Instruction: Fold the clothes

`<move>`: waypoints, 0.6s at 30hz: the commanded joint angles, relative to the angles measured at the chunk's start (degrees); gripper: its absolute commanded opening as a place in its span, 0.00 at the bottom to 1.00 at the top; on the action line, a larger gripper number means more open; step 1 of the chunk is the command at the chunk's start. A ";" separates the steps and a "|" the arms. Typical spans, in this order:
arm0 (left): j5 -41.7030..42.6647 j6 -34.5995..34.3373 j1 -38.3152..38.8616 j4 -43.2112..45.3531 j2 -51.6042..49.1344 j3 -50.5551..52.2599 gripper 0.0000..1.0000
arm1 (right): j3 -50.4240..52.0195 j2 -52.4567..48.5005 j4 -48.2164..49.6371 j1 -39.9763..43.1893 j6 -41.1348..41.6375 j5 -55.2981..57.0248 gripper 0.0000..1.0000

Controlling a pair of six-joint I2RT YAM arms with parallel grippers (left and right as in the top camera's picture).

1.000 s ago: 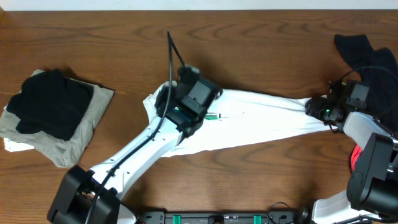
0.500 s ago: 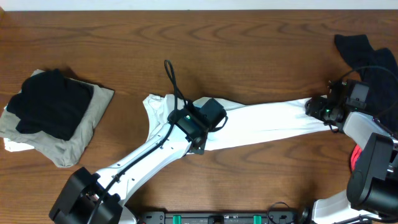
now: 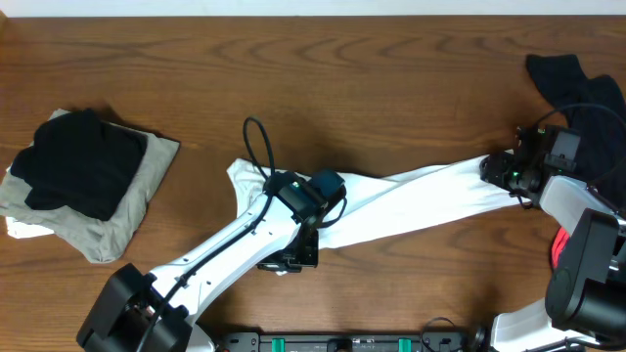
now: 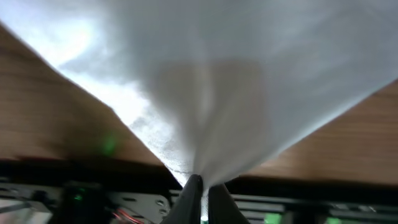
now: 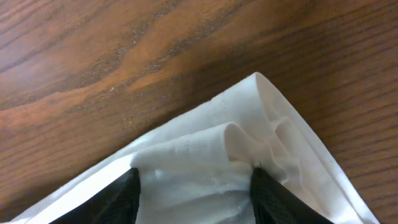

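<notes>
The white T-shirt [image 3: 421, 200] lies stretched in a narrow slanting band across the table between my two grippers. Its logo is hidden. My left gripper [image 3: 293, 259] is near the front edge, shut on a fold of the shirt; the left wrist view shows the cloth [image 4: 205, 81] pinched between the closed fingertips [image 4: 200, 190]. My right gripper [image 3: 497, 168] is part open around the shirt's bunched right end, which fills the gap between its fingers [image 5: 196, 190] in the right wrist view. A black garment [image 3: 577, 88] lies at the far right, behind the right arm.
A folded pile at the left has a black cloth [image 3: 83, 161] on top of a beige one [image 3: 137, 200]. A bit of red [image 3: 559, 249] shows by the right arm's base. The table's front edge runs just below my left gripper.
My left gripper has moved from over the shirt's middle toward the front edge, dragging the cloth with it. The shirt has narrowed into a slanting band. The right gripper has stayed put.
</notes>
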State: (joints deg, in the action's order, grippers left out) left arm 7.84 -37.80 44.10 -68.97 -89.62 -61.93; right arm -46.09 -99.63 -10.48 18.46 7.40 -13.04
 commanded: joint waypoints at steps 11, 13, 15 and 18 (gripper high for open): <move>3.65 -3.10 1.64 7.93 1.03 -0.17 0.06 | 5.60 -7.85 -3.43 -0.26 1.11 3.82 0.57; -0.31 -1.81 1.64 12.39 1.03 -0.17 0.06 | 5.60 -7.85 -3.52 -0.26 1.11 3.82 0.57; -1.92 -0.57 1.64 15.58 1.03 -0.17 0.06 | 5.60 -7.85 -3.72 -0.26 1.09 3.82 0.57; 1.07 -1.07 1.64 16.85 1.03 -0.17 0.07 | 5.60 -7.85 -3.87 -0.26 1.09 3.82 0.57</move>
State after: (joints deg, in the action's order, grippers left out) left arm 9.58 -39.62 45.71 -52.14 -89.56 -61.91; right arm -46.09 -99.63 -10.48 18.46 7.40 -13.04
